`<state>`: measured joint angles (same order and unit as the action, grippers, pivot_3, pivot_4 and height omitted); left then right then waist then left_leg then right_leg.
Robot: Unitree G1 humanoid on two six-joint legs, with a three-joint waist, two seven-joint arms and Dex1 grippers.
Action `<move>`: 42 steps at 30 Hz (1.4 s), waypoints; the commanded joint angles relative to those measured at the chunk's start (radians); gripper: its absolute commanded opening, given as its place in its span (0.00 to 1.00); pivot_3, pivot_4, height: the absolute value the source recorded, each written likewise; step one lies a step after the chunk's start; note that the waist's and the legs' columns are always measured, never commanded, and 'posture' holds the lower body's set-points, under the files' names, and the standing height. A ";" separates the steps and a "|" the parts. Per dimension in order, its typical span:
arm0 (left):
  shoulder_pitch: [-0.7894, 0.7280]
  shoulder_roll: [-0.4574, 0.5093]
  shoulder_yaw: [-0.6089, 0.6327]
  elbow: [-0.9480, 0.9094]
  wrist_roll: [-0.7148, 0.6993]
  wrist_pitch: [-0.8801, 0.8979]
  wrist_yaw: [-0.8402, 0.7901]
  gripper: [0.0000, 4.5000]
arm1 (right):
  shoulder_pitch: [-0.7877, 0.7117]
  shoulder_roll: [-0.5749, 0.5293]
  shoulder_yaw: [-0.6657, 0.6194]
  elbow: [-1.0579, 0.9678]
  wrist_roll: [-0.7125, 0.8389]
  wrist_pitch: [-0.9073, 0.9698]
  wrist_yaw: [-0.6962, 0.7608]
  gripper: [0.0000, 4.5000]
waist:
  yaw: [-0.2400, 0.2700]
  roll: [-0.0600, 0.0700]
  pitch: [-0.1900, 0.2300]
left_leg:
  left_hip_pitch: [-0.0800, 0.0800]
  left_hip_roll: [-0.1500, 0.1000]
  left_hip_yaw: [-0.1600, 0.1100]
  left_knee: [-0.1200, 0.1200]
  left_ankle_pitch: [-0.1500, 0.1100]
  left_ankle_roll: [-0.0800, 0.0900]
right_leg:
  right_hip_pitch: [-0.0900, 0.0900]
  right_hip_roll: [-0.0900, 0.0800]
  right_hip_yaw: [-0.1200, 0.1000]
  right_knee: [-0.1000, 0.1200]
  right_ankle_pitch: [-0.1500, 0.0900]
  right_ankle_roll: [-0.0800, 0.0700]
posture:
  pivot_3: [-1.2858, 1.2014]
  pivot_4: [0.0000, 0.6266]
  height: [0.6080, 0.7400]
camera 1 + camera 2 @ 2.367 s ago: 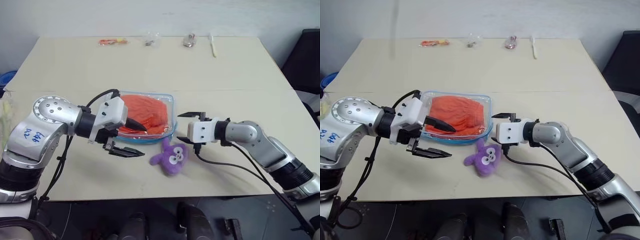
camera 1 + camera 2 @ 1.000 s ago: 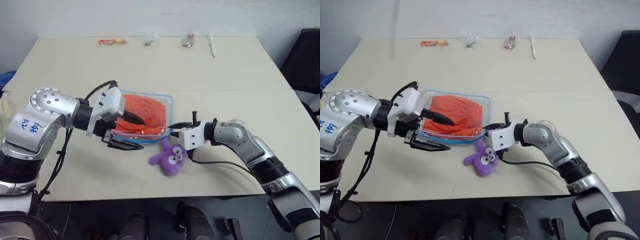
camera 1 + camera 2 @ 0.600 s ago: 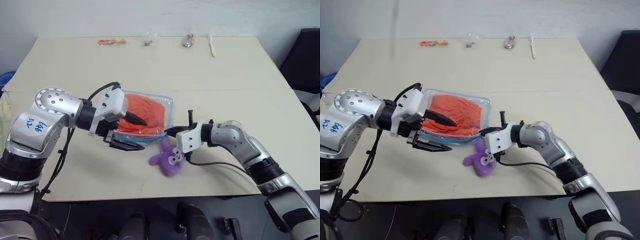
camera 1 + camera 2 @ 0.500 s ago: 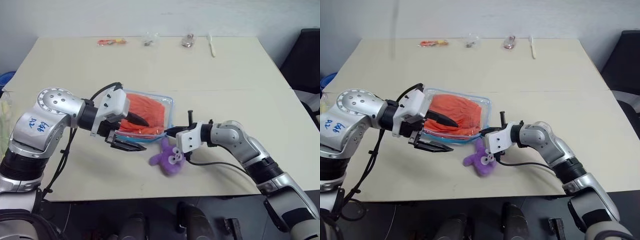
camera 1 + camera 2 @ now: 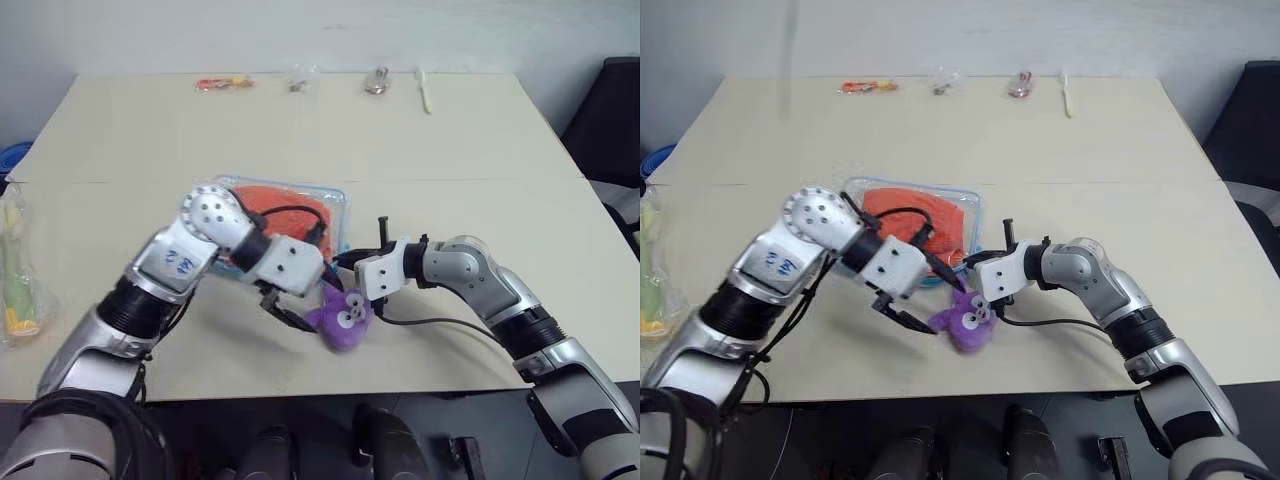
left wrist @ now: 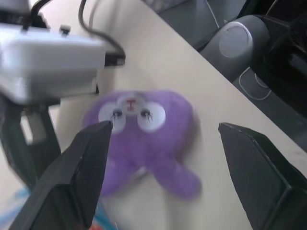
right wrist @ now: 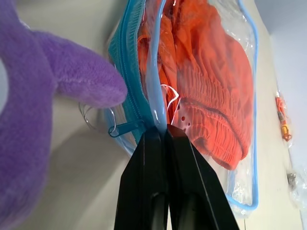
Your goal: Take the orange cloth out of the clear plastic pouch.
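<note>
The clear plastic pouch (image 5: 341, 213) lies flat mid-table with its light blue edge showing. Inside it is the orange cloth (image 5: 272, 194), partly hidden behind my left arm. In the right wrist view the orange cloth (image 7: 206, 81) sits bunched behind the plastic. My right gripper (image 7: 160, 128) is shut on the pouch's blue edge by the zipper pull, at the corner nearest the purple plush toy (image 5: 343, 317). My left gripper (image 5: 312, 300) is open, reaching across in front of the pouch. In its wrist view the plush toy (image 6: 144, 129) lies between its fingers, not gripped.
Along the table's far edge lie a small orange packet (image 5: 224, 83), two clear wrappers (image 5: 300, 79) (image 5: 377, 80) and a white utensil (image 5: 426, 92). A clear bag with green and yellow contents (image 5: 14, 275) sits at the left edge. A black chair (image 5: 612, 120) stands on the right.
My left arm has swung right and down across the pouch, its wrist rolling, so the open gripper is now at the plush toy. My right gripper closed on the pouch's edge and stayed put.
</note>
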<state>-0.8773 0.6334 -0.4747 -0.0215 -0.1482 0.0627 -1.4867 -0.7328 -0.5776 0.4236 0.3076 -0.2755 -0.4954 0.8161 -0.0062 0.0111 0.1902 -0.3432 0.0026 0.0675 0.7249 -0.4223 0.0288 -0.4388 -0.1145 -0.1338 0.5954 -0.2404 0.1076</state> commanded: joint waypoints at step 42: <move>0.198 0.199 0.215 -0.132 -0.068 0.198 0.007 0.01 | -0.003 -0.067 -0.066 -0.008 0.015 -0.047 0.007 0.00 | 0.003 0.000 0.000 | 0.000 0.006 -0.003 0.002 0.001 0.001 | -0.001 -0.001 0.001 0.002 0.000 0.000 | 0.52 0.24 1.00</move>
<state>-0.6860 0.8033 -0.3125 -0.1135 -0.1739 0.2102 -1.4676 -0.7319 -0.6145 0.4177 0.3155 -0.2835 -0.5293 0.8237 -0.0032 0.0115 0.1904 -0.3435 0.0083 0.0642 0.7267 -0.4217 0.0300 -0.4395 -0.1157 -0.1333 0.5975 -0.2404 0.1076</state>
